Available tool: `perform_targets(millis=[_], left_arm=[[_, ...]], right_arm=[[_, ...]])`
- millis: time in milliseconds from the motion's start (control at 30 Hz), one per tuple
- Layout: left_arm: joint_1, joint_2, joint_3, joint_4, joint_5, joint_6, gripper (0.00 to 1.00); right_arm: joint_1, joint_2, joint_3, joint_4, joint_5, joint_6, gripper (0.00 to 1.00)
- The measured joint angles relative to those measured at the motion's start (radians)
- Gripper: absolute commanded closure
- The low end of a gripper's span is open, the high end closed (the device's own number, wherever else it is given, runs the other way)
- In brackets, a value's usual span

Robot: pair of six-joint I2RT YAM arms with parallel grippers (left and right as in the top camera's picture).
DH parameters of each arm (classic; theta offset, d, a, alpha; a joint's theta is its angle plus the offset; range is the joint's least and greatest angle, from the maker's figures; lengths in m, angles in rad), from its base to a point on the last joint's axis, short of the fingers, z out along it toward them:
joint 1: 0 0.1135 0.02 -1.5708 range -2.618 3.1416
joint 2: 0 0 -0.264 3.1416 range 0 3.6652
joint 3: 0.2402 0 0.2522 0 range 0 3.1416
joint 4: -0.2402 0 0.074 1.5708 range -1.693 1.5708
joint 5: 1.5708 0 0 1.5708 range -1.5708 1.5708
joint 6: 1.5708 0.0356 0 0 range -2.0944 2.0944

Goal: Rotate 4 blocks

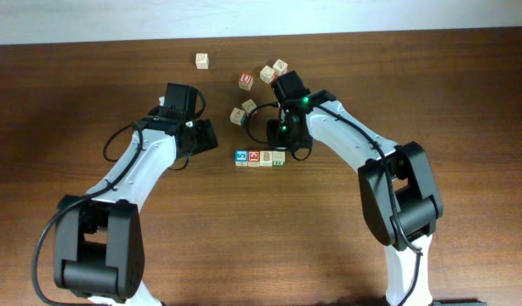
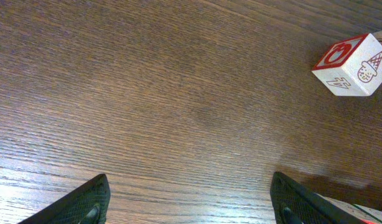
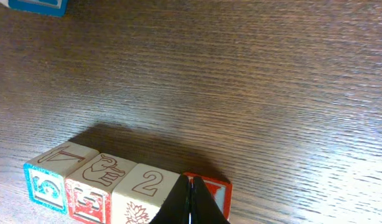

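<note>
Item one: the four blocks [image 1: 260,158] are sitting in a straight row near the middle of the wooden table [image 1: 91,102], each touching the next. In the right wrist view they are showing, left to right, a blue-edged block [image 3: 45,183], a red-edged elephant block [image 3: 94,186], a block marked 2 [image 3: 147,186] and a red-edged block [image 3: 214,190].

Item two: the right gripper [image 3: 191,205] is standing with its fingers pressed fully together and is holding nothing; its tip is hanging at the seam between the block marked 2 and the red-edged block; whether it is touching them cannot be told.

Item three: the left gripper [image 2: 190,186] is standing with its fingers spread wide over bare wood, nothing between them; overhead it is sitting left of the row, apart from it. An ice-cream cube [image 2: 353,65] with a red-framed face is lying at the upper right of the left wrist view, well clear of the fingers.

Item four: other cubes are lying behind the row; a lone cube [image 1: 201,60] is sitting far back on the left; a cluster of three [image 1: 268,74] is lying behind the right gripper; a pair [image 1: 243,111] is sitting just beside the right arm.
</note>
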Motion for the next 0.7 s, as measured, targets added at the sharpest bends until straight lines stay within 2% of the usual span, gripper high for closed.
perform_targets(millis=[167, 233, 267, 300, 333, 400, 500, 600, 700], left_arm=[[0.0, 0.0, 0.0, 0.0, 0.0, 0.0, 0.2], [0.0, 0.0, 0.0, 0.0, 0.0, 0.0, 0.21], [0.0, 0.0, 0.0, 0.0, 0.0, 0.0, 0.38], [0.0, 0.0, 0.0, -0.004, 0.0, 0.0, 0.48], [0.0, 0.0, 0.0, -0.009, 0.0, 0.003, 0.51], [0.0, 0.0, 0.0, -0.017, 0.013, 0.041, 0.52], [0.0, 0.0, 0.0, -0.016, 0.078, 0.071, 0.51], [0.0, 0.0, 0.0, -0.024, 0.136, 0.083, 0.48], [0.0, 0.0, 0.0, -0.038, 0.196, 0.102, 0.47]], right_arm=[[0.002, 0.0, 0.0, 0.001, 0.0, 0.0, 0.96], [0.001, 0.0, 0.003, -0.002, 0.0, 0.0, 0.92], [-0.004, 0.001, 0.019, -0.02, -0.001, 0.0, 0.88], [-0.013, 0.001, 0.059, -0.05, -0.004, 0.002, 0.86], [-0.026, 0.002, 0.11, -0.11, -0.013, 0.003, 0.86], [-0.079, -0.002, 0.254, -0.277, -0.03, -0.001, 0.87], [-0.137, -0.014, 0.307, -0.415, -0.034, -0.003, 0.9], [-0.14, -0.015, 0.245, -0.401, -0.056, -0.018, 0.92], [-0.151, -0.013, 0.132, -0.332, -0.16, -0.068, 0.92]])
